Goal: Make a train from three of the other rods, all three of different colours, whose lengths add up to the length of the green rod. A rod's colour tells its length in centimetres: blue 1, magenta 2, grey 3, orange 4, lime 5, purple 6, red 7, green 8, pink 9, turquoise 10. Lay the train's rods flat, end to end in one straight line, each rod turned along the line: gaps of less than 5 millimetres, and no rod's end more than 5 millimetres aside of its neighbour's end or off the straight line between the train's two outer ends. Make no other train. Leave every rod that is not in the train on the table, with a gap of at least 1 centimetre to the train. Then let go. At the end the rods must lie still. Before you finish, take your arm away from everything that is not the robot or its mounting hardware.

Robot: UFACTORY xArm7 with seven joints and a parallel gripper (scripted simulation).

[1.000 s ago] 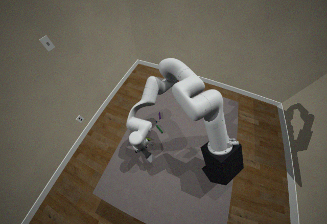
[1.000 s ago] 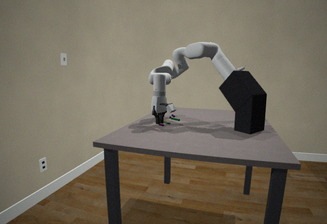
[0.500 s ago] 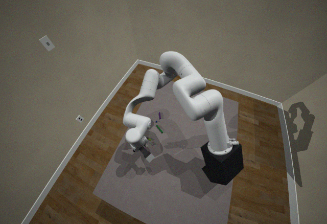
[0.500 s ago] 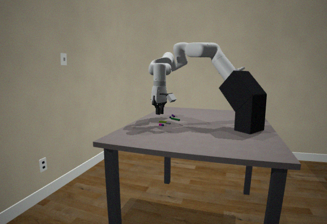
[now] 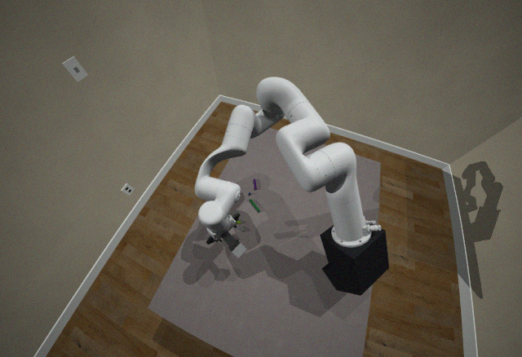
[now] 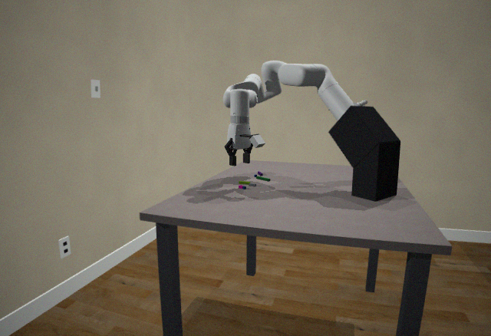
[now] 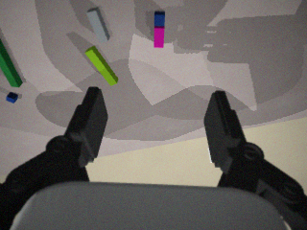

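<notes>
My gripper (image 7: 155,103) is open and empty, raised above the table near its left edge; it also shows in the exterior view (image 6: 238,159). In the wrist view a magenta rod (image 7: 158,36) lies flat with a blue rod (image 7: 159,18) touching its far end, in one line. A lime rod (image 7: 102,65) lies aslant to the left of them, apart. A grey rod (image 7: 98,24) lies beyond the lime one. The green rod (image 7: 9,64) lies at the far left, with a second blue rod (image 7: 11,98) near it. A purple rod (image 5: 254,183) lies farther off.
The black robot base (image 6: 368,153) stands at the table's right back. The table's left edge (image 7: 192,149) runs just under my fingers in the wrist view.
</notes>
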